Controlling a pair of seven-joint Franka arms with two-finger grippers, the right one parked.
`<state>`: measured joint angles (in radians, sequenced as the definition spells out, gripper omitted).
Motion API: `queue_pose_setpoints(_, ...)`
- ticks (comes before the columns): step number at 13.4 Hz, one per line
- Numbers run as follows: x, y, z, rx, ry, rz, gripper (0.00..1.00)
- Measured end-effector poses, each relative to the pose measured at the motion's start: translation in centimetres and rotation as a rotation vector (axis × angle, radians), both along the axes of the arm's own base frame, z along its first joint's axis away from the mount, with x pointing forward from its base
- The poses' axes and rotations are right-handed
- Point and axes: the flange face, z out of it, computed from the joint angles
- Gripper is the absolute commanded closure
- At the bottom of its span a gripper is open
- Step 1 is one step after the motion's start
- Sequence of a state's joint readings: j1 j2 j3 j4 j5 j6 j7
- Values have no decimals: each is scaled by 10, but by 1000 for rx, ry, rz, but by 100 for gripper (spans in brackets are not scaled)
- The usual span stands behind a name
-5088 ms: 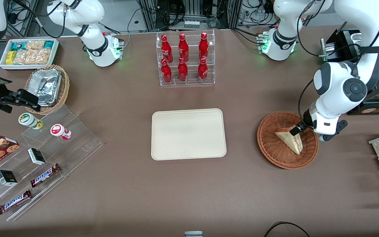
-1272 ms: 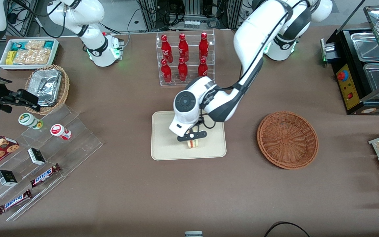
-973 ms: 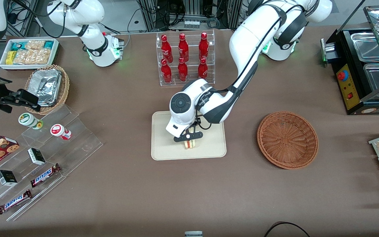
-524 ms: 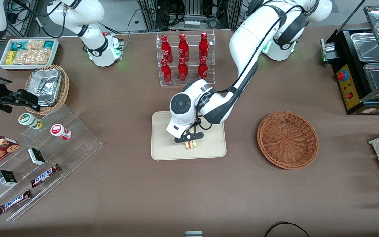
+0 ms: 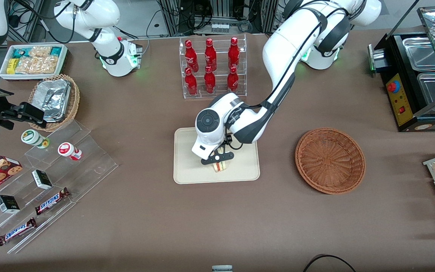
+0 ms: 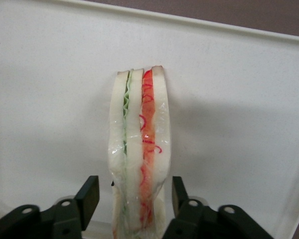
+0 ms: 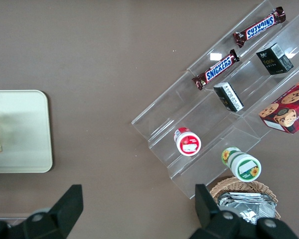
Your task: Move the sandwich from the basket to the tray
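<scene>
I'm at the drop-off step now: the triangular clear-wrapped sandwich wedge (image 6: 139, 149) stands on its edge on the flat cream rectangular tray (image 5: 187, 170) at mid-desk, well apart from the empty reddish-brown wicker basket (image 5: 330, 160). My left gripper (image 5: 217, 158) hangs right over it, fingers (image 6: 88, 195) parted with a small gap each side, gripping nothing. Next I'd lift straight up without tipping it.

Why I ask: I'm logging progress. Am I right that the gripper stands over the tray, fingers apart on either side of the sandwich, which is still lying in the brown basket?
Not quite. The sandwich stands on the tray, not in the basket, which the front view shows holding nothing. The rest holds: the gripper stands over the tray with fingers apart on either side of the sandwich, as the left wrist view shows.
</scene>
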<state>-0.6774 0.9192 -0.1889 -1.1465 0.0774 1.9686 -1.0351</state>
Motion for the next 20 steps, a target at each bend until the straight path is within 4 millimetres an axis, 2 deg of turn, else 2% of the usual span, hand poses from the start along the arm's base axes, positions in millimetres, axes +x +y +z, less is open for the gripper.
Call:
queue_pose_setpoints(3, 4, -1, 16, -8, -11, 5, 0)
queue_pose_setpoints(9, 7, 3, 85, -25, -47, -12, 0)
queue_pose_setpoints(11, 11, 13, 98, -16, -44, -84, 0)
queue_pose_setpoints(13, 23, 30, 110, -8, -41, -103, 0)
queue_pose_setpoints(14, 34, 44, 122, -9, -51, -86, 0)
queue_pose_setpoints(17, 69, 108, 163, -3, -48, -58, 0)
queue_pose_setpoints(20, 87, 179, 185, -21, -16, -96, 0)
